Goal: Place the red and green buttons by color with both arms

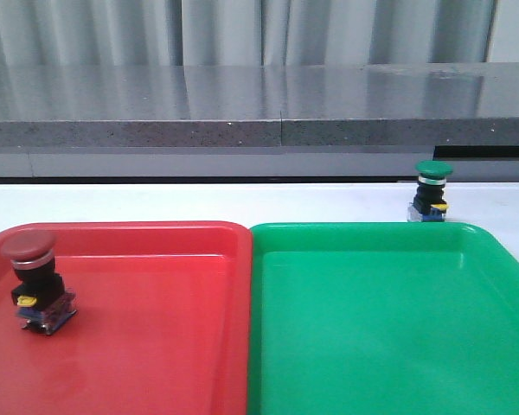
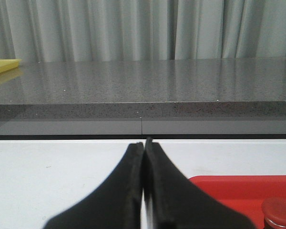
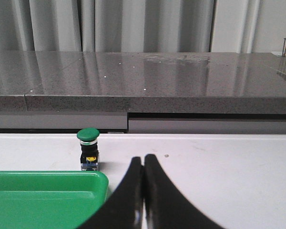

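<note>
I am seeing the red-capped mushroom push-button (image 1: 36,281) sitting upright inside the red plastic tray (image 1: 156,346), near its left edge, so that half is looking done. The green-capped push-button (image 1: 432,191) is standing on the white table (image 1: 199,203), just beyond the far rim of the green plastic tray (image 1: 389,328), near its right corner; it is waiting to be picked up and set inside. My left gripper (image 2: 144,143) is hovering with its black fingers pressed together, holding nothing, the red tray's corner just beside it. My right gripper (image 3: 143,158) is likewise closed and empty, pointing at bare table beside the green button, apparently somewhat short of it, though the wrist angle is making that hard to judge
</note>
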Controlling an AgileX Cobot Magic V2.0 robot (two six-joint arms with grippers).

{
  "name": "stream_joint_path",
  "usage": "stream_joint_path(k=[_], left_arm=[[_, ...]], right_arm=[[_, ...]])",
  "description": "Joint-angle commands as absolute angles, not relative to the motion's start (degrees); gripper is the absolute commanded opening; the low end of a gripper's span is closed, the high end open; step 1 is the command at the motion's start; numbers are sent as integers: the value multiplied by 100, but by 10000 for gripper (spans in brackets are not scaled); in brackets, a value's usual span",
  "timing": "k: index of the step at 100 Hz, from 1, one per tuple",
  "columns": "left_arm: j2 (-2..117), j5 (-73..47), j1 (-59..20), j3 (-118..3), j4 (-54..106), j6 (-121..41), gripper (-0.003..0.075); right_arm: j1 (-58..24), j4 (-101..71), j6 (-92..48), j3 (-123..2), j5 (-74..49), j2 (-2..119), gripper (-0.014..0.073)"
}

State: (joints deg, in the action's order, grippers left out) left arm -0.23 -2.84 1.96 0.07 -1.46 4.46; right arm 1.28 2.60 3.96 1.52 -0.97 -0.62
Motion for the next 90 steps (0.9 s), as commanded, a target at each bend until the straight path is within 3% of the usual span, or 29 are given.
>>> stream_joint_path(k=[1, 52, 90], left_arm=[[-210, 185, 196, 80, -85, 446, -20], [-210, 185, 196, 80, -85, 446, -20], [-210, 185, 196, 80, -85, 446, -20]], right_arm=[[151, 284, 390, 48, 365, -181, -64], [151, 279, 390, -38, 300, -180, -64], [151, 274, 390, -1625, -1189, 936, -64]])
